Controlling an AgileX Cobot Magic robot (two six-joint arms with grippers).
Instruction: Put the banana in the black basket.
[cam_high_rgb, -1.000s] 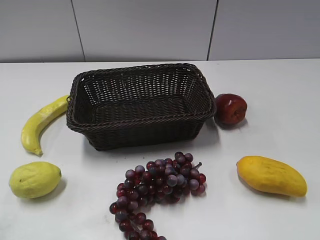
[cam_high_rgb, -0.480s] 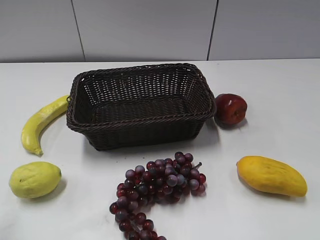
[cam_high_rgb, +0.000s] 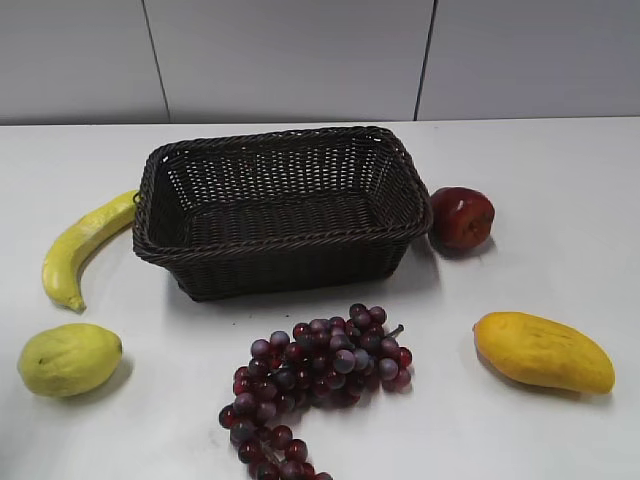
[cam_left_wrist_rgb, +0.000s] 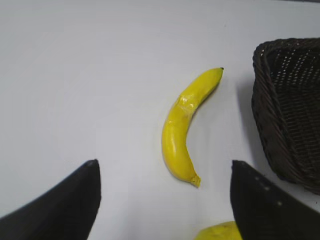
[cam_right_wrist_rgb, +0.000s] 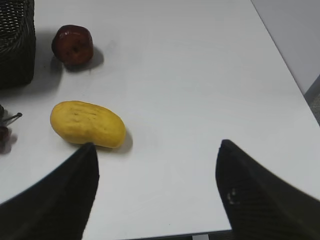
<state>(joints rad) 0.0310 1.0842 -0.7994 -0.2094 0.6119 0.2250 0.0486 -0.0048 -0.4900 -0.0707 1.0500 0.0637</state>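
Observation:
The banana (cam_high_rgb: 80, 245) lies on the white table just left of the black basket (cam_high_rgb: 283, 240), one end near the basket's left wall. In the left wrist view the banana (cam_left_wrist_rgb: 183, 127) lies ahead of my left gripper (cam_left_wrist_rgb: 163, 162), which is open, empty and above the table. The basket's wall (cam_left_wrist_rgb: 287, 130) shows at the right of that view. My right gripper (cam_right_wrist_rgb: 156, 145) is open and empty over bare table near the front edge. Neither gripper shows in the exterior view.
A lemon (cam_high_rgb: 68, 359) lies front left, also at the bottom edge of the left wrist view (cam_left_wrist_rgb: 220, 232). Purple grapes (cam_high_rgb: 315, 375) lie before the basket. A red apple (cam_high_rgb: 461, 217) sits right of it. A mango (cam_high_rgb: 543, 351) lies front right, near my right gripper (cam_right_wrist_rgb: 87, 124).

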